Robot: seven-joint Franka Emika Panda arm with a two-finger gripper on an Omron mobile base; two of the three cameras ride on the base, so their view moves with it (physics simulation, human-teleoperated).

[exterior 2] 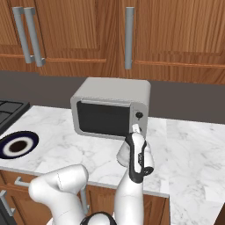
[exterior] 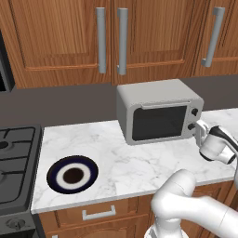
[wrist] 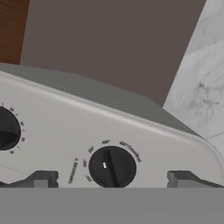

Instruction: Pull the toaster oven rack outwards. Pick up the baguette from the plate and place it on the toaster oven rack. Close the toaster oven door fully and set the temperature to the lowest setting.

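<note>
The toaster oven stands at the back of the marble counter. Its toaster oven door is up against the front, and the dark glass hides the rack and the baguette. My gripper is at the oven's right control strip, open. Its fingertips stand on either side of the lower dark knob, apart from it. A second knob is further along the strip. The plate lies bare near the counter's front left.
A black stove borders the counter on the left. Wooden cabinets with silver handles hang above the oven. Open marble counter lies in front of and right of the oven.
</note>
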